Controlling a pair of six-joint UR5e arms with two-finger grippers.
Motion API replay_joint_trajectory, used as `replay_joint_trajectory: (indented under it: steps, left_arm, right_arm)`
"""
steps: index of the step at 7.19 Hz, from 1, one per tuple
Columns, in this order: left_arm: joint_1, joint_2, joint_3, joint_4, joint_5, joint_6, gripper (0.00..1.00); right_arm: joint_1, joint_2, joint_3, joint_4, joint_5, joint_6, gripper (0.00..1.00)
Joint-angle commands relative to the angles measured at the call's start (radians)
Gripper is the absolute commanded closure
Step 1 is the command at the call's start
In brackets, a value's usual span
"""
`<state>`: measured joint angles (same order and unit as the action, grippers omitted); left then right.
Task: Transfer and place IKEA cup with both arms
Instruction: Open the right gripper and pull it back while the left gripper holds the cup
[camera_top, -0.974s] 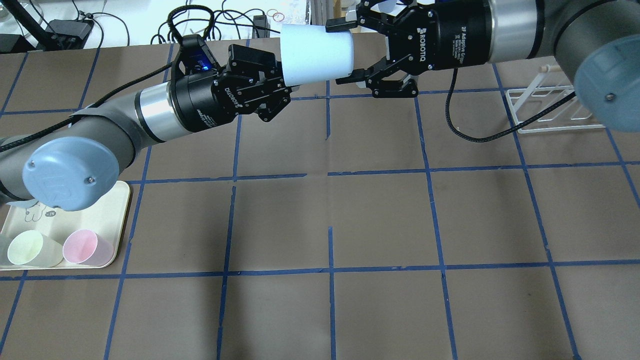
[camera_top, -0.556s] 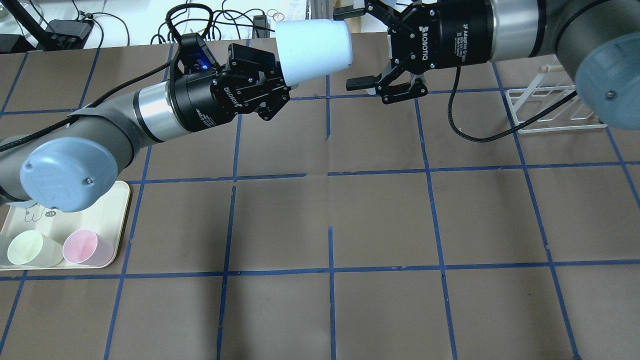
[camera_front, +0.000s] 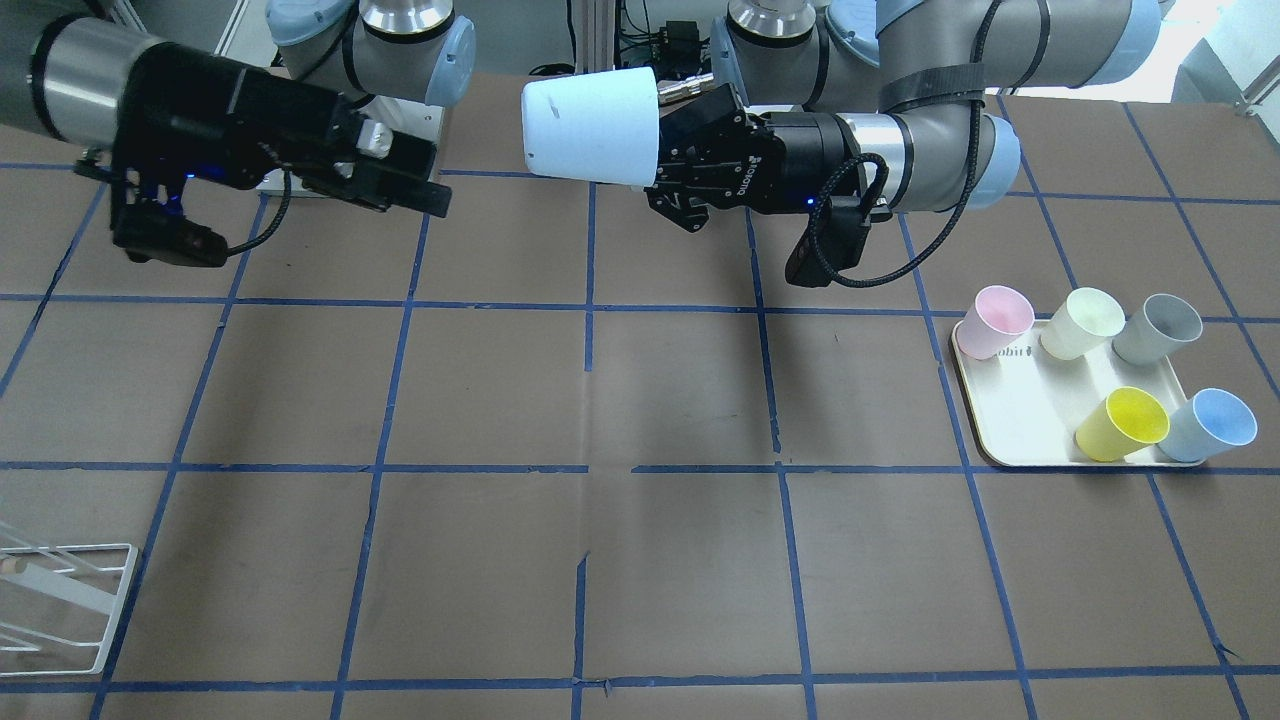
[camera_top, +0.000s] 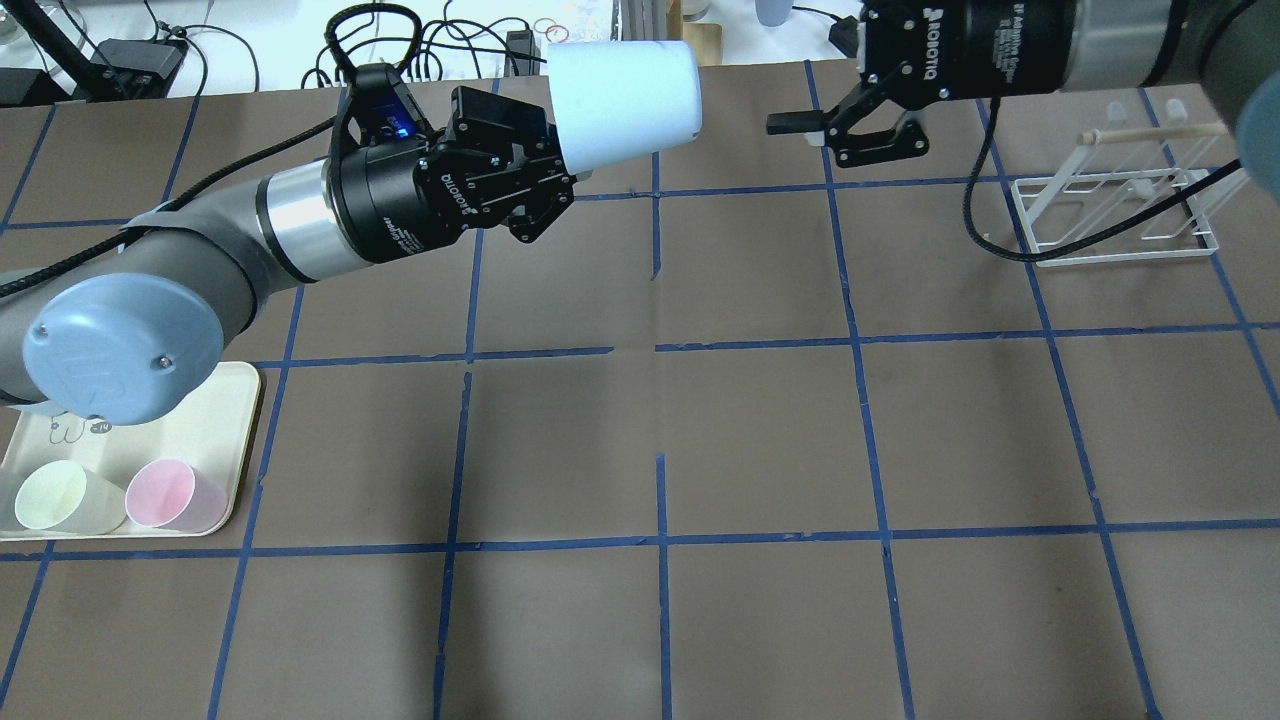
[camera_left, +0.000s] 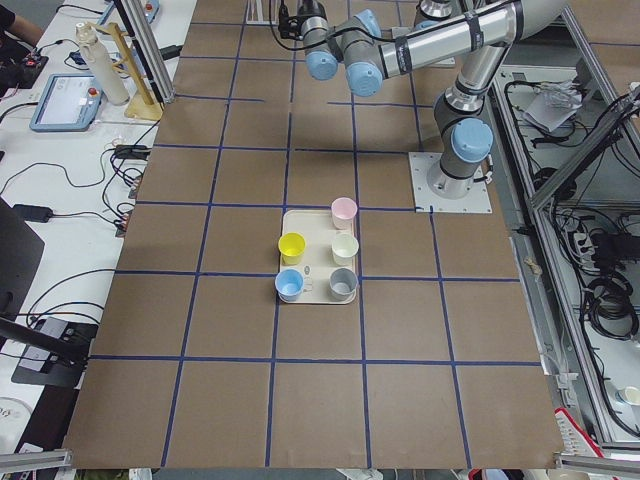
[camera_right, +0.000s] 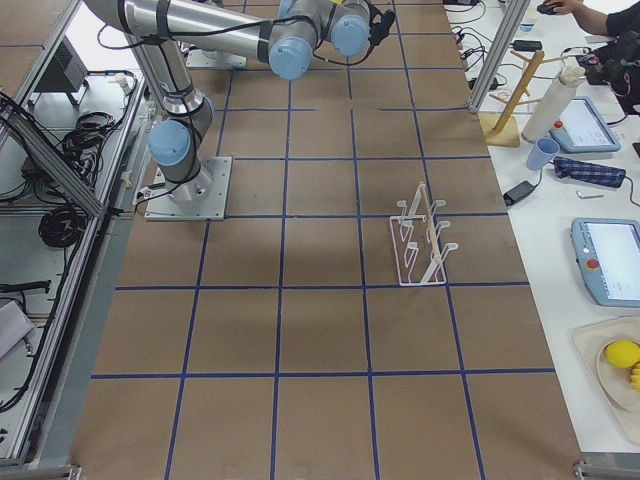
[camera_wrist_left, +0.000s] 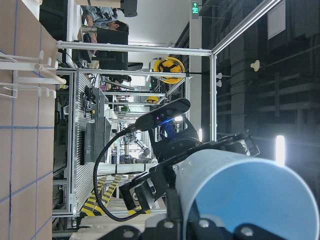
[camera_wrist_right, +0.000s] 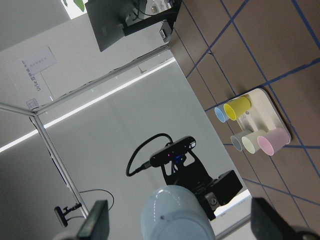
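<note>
The IKEA cup (camera_top: 622, 100) is a pale blue tumbler held level in the air over the far middle of the table, base towards the right arm. My left gripper (camera_top: 556, 145) is shut on its rim end; this shows in the front view too, cup (camera_front: 590, 125) and left gripper (camera_front: 672, 165). My right gripper (camera_top: 800, 85) is open and empty, well apart from the cup's base, and also shows in the front view (camera_front: 320, 225). In the right wrist view the cup's base (camera_wrist_right: 175, 215) lies ahead between the spread fingers (camera_wrist_right: 95, 222).
A cream tray (camera_front: 1010, 430) on the left arm's side holds pink (camera_front: 995, 320), cream (camera_front: 1085, 322), grey (camera_front: 1160, 328), yellow (camera_front: 1125, 422) and another blue cup (camera_front: 1215, 425). A white wire rack (camera_top: 1110, 215) stands on the right arm's side. Cables lie beyond the table's far edge.
My right gripper, whose open fingers were around the cup's base, has drawn back to the right, clear of it. The left gripper keeps the cup, now tilted slightly upward.
</note>
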<state>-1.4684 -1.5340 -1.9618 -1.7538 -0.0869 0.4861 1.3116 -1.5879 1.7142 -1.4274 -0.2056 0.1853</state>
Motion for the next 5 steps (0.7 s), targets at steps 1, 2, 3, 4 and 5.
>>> replay_joint_trajectory:
  steps: [1, 2, 3, 4, 5]
  left_arm:
    - [0.092, 0.024, 0.004, 0.029, 0.259, -0.082, 1.00]
    - [0.161, 0.029, 0.011, 0.037, 0.447, -0.086, 1.00]
    - [0.224, 0.029, 0.014, 0.083, 0.640, -0.086, 1.00]
    - [0.279, 0.023, 0.020, 0.164, 0.853, -0.089, 1.00]
    - [0.322, 0.003, 0.040, 0.241, 1.035, -0.089, 1.00]
  right_arm:
    - [-0.078, -0.001, -0.002, -0.008, -0.096, 0.002, 0.00]
    - [-0.078, -0.009, -0.008, -0.004, -0.305, 0.002, 0.00]
    - [-0.078, -0.026, -0.008, -0.004, -0.456, 0.003, 0.00]
    - [-0.075, -0.061, -0.007, -0.005, -0.638, 0.003, 0.00]
    - [-0.075, -0.095, -0.011, -0.007, -0.773, 0.003, 0.00]
